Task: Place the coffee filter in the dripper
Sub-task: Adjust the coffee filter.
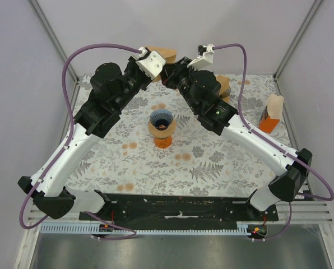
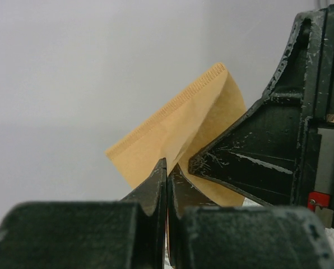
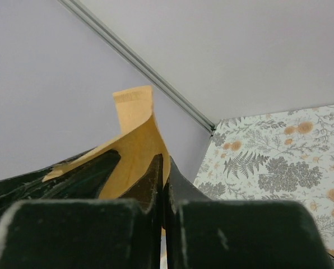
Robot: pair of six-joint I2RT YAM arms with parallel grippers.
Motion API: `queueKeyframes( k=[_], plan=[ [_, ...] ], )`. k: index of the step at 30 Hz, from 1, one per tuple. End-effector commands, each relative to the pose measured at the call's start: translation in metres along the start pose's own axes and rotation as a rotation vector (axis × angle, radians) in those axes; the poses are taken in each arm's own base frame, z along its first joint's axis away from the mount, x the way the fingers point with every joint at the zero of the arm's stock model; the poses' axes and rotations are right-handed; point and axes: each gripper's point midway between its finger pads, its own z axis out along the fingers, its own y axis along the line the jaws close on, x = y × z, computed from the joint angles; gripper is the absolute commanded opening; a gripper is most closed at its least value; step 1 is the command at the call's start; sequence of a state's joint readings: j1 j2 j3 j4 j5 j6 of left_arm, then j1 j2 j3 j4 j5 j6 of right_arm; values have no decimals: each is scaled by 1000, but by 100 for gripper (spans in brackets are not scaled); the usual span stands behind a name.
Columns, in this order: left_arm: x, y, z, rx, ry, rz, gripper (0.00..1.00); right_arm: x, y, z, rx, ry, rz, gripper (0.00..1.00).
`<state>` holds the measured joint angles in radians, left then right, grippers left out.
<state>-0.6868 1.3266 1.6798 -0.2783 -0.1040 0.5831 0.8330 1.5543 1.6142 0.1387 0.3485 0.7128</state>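
Two grips on one coffee filter (image 1: 166,54), held aloft at top centre of the overhead view. The left end effector (image 2: 167,168) and right end effector (image 3: 163,162) are each clamped on the paper. The dripper (image 1: 162,124) stands mid-worktop (image 1: 212,162), well apart. Advice: part the plies gently without tearing, then centre the filter over the dripper mouth.

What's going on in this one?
Both arms hold one brown paper filter up over the far side of the table. The left gripper and the right gripper are each shut on it, perhaps to spread it open. The dripper stands mid-table, apart from them; the filter is not in it yet.
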Motion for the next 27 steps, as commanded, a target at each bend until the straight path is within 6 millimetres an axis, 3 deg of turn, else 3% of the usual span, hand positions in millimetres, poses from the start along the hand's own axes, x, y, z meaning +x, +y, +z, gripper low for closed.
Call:
queueKeyframes(
  k=[1, 8, 19, 22, 25, 27],
  plan=[
    [-29, 36, -10, -135, -78, 77, 2, -20, -1, 2, 45, -53, 26, 0],
    [-50, 57, -17, -204, -121, 103, 2, -6, -42, -10, 169, -22, -71, 0],
    [-20, 37, -15, -148, -38, 10, 2, -17, -49, -26, 182, 28, -211, 0],
    [5, 13, -12, -57, 55, -75, 3, -12, -53, -33, 169, 114, -290, 0],
    [38, -28, -9, 110, 206, -184, 23, 7, -64, -41, 169, 259, -325, 0],
    [55, -46, -9, 161, 288, -268, 30, 19, -73, -48, 181, 342, -338, 0]
  ],
)
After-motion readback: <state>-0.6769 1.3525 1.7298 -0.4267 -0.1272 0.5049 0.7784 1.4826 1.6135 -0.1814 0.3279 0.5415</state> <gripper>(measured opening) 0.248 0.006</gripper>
